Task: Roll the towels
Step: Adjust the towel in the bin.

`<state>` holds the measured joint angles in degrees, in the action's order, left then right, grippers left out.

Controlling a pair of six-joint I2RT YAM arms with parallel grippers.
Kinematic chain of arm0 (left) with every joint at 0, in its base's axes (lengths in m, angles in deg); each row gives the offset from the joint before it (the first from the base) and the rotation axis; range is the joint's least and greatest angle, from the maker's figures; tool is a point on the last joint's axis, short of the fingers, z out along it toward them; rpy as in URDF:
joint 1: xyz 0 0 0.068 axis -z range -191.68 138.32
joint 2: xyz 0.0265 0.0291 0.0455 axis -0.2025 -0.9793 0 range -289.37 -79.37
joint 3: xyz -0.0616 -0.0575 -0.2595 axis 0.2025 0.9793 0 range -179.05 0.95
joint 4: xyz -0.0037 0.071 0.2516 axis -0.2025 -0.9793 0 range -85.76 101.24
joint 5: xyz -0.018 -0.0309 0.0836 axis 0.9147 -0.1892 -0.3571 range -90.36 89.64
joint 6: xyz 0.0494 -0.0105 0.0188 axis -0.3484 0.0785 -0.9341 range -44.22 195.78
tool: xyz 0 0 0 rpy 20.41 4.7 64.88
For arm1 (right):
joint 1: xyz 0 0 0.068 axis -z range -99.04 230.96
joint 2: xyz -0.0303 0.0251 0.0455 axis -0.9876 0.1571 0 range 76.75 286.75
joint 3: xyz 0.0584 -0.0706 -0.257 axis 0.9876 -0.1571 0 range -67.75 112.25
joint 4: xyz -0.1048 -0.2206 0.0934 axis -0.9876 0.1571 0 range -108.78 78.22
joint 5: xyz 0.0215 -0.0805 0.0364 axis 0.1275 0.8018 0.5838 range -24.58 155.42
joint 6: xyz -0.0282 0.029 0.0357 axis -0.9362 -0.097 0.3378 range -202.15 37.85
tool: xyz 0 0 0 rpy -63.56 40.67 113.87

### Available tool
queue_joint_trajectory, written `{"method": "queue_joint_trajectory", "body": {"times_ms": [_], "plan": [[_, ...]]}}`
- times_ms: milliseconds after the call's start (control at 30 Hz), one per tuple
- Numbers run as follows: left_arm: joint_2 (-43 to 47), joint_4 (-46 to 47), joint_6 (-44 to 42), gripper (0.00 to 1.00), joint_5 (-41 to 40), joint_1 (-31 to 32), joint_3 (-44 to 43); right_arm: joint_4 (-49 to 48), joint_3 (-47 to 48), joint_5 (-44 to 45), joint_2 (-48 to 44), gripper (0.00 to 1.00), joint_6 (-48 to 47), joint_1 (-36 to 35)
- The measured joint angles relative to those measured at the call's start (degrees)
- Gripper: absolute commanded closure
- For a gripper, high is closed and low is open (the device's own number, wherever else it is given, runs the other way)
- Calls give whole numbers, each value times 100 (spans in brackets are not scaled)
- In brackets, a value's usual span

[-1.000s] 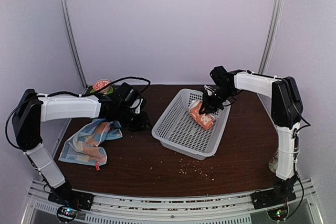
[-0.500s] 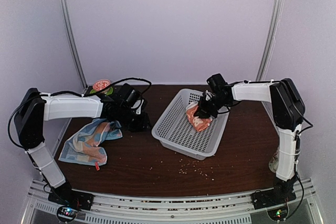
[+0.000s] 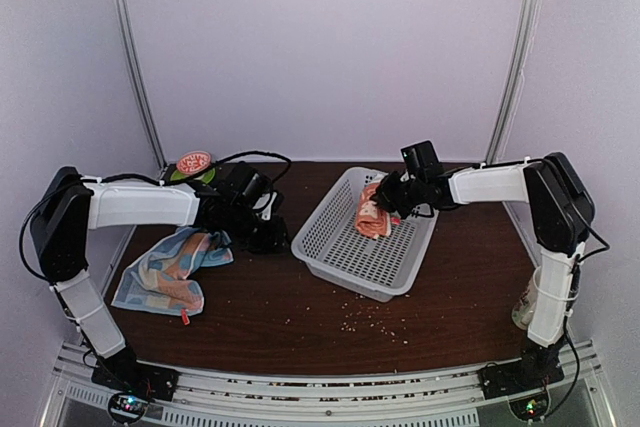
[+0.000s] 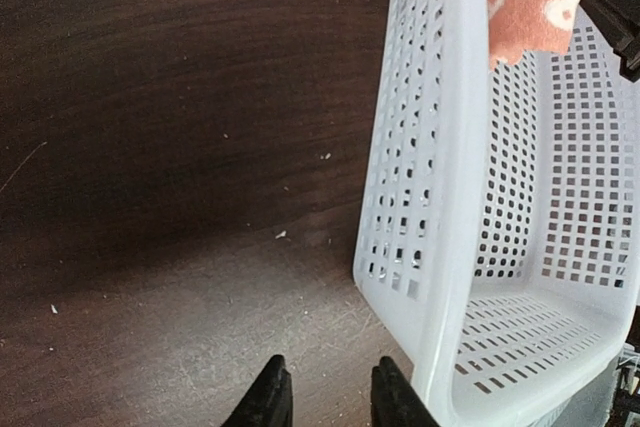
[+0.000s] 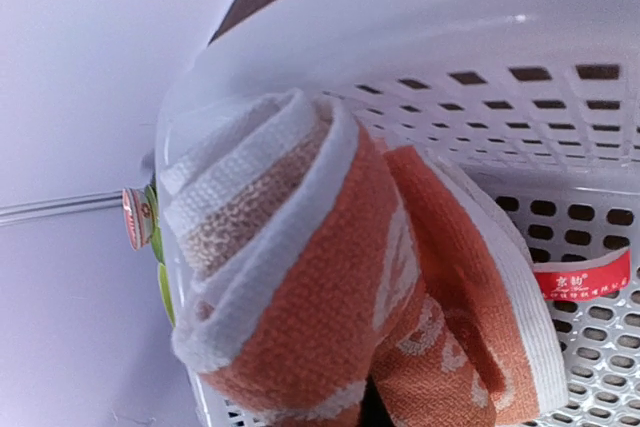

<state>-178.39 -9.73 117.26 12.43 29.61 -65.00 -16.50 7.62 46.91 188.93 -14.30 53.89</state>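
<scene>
The orange towel point(image 3: 372, 217), already rolled, hung pinched in the right gripper point(image 3: 386, 205) over the white basket point(image 3: 335, 252), while the blue towel point(image 3: 170, 269) lay crumpled, not yet rolled, on the bench point(image 3: 300, 312) at left, the left gripper point(image 4: 325, 402) slightly spread and empty.

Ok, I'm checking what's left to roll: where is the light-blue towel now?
In the top view, the light-blue towel lies crumpled on the table's left side, beside the left arm and well left of the white basket.
</scene>
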Motion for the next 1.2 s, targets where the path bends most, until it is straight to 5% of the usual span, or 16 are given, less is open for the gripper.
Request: {"method": "queue_joint_trajectory", "body": {"times_ms": [567,667,900,1200], "plan": [[-74,11,-2,71,55,-2,4,-1375,142,723,671,100,1298,-256],[-76,9,-4,71,61,-2,7,-1633,234,780,807,84,1399,-323],[-79,13,-7,71,74,-2,92,-1620,361,800,907,63,1349,-420],[-79,2,-48,71,35,-2,101,-238,190,800,238,37,739,-435]]}}
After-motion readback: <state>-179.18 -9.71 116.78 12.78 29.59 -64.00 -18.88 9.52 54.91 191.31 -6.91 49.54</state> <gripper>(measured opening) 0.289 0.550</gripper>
